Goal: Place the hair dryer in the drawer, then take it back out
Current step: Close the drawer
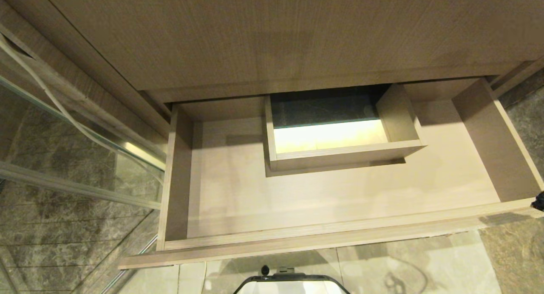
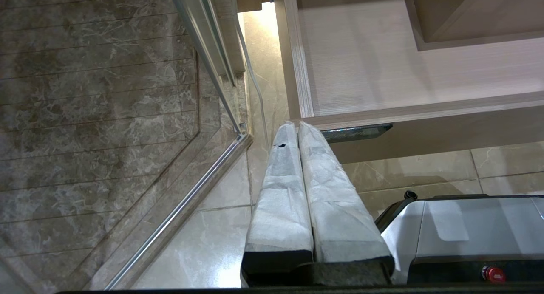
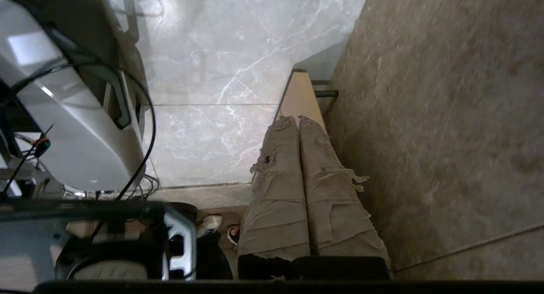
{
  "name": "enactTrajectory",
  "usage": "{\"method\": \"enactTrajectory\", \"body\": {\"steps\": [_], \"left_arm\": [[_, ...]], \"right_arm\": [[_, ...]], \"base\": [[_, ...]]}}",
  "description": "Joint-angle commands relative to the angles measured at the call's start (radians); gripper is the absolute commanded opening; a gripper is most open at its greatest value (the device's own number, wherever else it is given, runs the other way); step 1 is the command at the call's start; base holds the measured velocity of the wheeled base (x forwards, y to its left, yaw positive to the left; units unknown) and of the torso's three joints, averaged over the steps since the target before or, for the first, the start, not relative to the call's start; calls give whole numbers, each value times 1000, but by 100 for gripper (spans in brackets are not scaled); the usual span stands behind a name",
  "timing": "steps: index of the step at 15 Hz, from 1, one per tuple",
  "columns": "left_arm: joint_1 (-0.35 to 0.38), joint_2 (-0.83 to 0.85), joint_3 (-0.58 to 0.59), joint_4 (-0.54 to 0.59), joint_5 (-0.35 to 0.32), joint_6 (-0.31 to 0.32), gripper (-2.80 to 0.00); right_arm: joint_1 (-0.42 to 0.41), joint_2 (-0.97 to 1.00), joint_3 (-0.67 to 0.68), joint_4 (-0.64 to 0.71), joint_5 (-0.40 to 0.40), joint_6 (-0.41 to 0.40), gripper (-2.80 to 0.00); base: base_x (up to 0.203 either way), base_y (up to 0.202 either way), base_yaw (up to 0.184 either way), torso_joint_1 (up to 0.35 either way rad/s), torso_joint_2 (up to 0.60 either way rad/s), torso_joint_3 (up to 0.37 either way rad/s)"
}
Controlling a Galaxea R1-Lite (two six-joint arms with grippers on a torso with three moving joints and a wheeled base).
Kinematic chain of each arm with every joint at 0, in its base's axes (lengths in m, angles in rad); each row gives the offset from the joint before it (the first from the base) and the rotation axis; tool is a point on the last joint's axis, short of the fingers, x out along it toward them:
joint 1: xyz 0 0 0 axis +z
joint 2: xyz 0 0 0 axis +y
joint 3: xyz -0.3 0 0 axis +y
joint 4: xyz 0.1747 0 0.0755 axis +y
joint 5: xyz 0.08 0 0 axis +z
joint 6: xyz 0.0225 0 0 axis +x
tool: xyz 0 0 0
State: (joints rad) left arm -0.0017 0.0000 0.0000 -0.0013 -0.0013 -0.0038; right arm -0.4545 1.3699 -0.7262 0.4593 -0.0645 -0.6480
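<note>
right now the drawer (image 1: 340, 200) stands pulled out wide under the wood-grain cabinet front (image 1: 272, 35), and nothing lies on its pale floor. inside it, at the back, sits a boxed notch (image 1: 327, 134) with an open bottom, lit from beneath. the hair dryer shows in none of the views, so where it is cannot be told. the left gripper (image 2: 297, 126) hangs just beside the drawer's front left corner, its wrapped fingers (image 2: 280, 187) pressed together on nothing. the right gripper (image 3: 297, 120) points down along the drawer's right end, close to a speckled stone wall (image 3: 446, 115), fingers together and holding nothing. below is pale marbled floor tile (image 3: 212, 94), a glass shower screen (image 1: 63, 128) on the left with darker tile (image 2: 93, 94) behind it.
</note>
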Motion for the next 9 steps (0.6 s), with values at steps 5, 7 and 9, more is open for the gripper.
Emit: {"method": "enactTrajectory", "body": {"steps": [5,7,9], "left_arm": [[0,0,2,0,1,-1,-280],[0,0,2,0,0,-1,-280],[-1,0,1,0,0,-1,-280]], "right_arm": [[0,221,-152,-7,3,-3,-280],[0,245,-165,-37,3,-1,-280],[0,256,-169,-90,3,-1,-280]], "base": [[0,0,0,0,0,0],[0,0,0,0,0,0],[0,0,0,0,0,0]]}}
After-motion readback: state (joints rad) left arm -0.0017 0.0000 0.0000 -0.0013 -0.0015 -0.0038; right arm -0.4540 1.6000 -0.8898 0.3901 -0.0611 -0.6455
